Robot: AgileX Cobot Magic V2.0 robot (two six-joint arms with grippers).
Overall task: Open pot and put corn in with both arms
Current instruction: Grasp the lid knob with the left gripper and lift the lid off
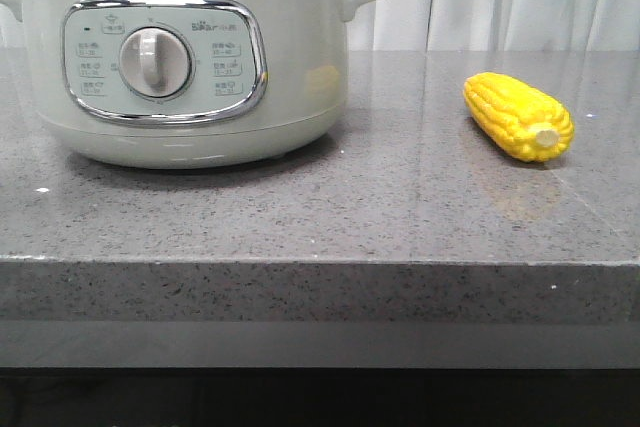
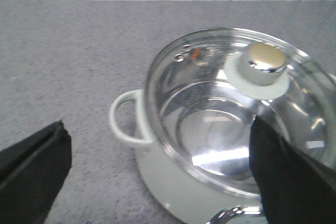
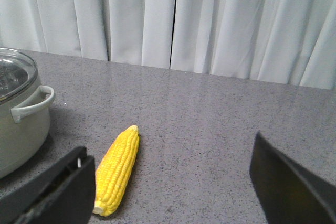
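Note:
The pale green-white pot (image 1: 180, 57) stands at the left of the grey counter, its dial facing the front camera. Its glass lid (image 2: 210, 93) with a silver knob (image 2: 266, 64) is on. The yellow corn (image 1: 517, 115) lies on the counter to the right of the pot, stub end toward the front. My left gripper (image 2: 160, 177) is open above the pot's near rim, beside a side handle (image 2: 126, 124). My right gripper (image 3: 170, 187) is open and empty above the counter, with the corn (image 3: 118, 169) next to one finger. Neither gripper shows in the front view.
White curtains (image 3: 178, 19) hang behind the counter. The counter's front edge (image 1: 320, 262) runs across the front view. The pot's side handle (image 3: 32, 103) shows at the edge of the right wrist view.

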